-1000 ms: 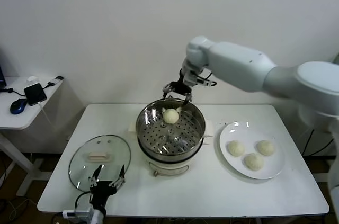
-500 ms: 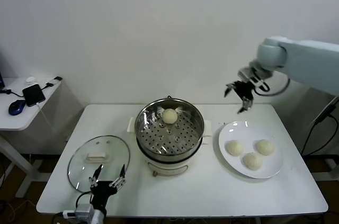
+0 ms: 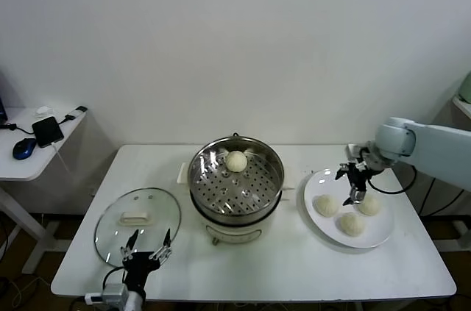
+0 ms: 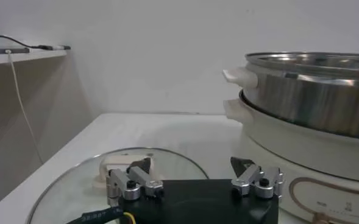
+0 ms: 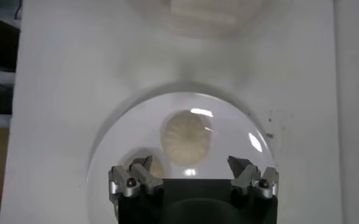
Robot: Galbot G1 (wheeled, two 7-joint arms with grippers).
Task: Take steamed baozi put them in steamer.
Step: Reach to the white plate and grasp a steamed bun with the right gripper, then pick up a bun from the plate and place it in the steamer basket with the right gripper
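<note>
head view, right end effector (image 3: 354, 185) open and empty above plate (image 3: 383, 237) rim, three baozi (image 3: 352, 223) beneath

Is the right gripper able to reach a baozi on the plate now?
Probably yes: the right gripper hangs open above the plate, and nothing covers the baozi below it.
</note>
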